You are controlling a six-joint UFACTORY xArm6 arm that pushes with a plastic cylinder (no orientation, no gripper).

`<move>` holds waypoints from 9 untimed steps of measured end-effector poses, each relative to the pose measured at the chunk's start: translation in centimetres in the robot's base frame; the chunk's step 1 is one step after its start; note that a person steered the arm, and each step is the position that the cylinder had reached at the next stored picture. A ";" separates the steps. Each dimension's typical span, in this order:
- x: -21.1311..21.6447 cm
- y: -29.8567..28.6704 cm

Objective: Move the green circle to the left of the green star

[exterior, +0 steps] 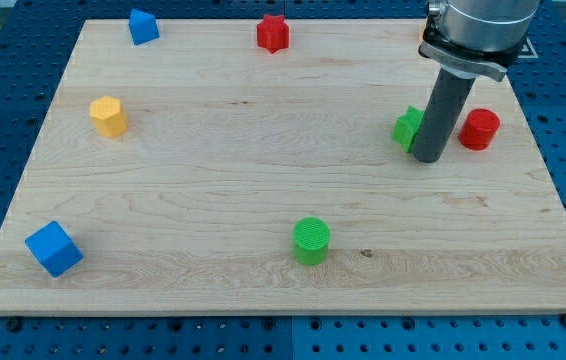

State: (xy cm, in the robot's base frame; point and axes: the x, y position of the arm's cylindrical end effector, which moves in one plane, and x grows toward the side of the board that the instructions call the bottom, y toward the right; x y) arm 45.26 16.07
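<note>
The green circle (311, 240) is a short green cylinder near the view's bottom, a little right of centre. The green star (407, 128) sits at the view's right, partly hidden behind my rod. My tip (427, 158) rests on the board right beside the green star, on its right and lower side, far up and to the right of the green circle.
A red cylinder (480, 129) stands just right of my rod. A red star (273, 33) and a blue block (143, 26) lie near the view's top. A yellow hexagon (109, 116) is at the left, a blue cube (54, 248) at bottom left. The wooden board (213, 150) ends near each.
</note>
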 end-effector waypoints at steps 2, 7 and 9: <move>15.4 -1.6; 13.7 -13.5; 12.9 -14.9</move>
State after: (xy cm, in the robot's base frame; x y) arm 58.14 1.20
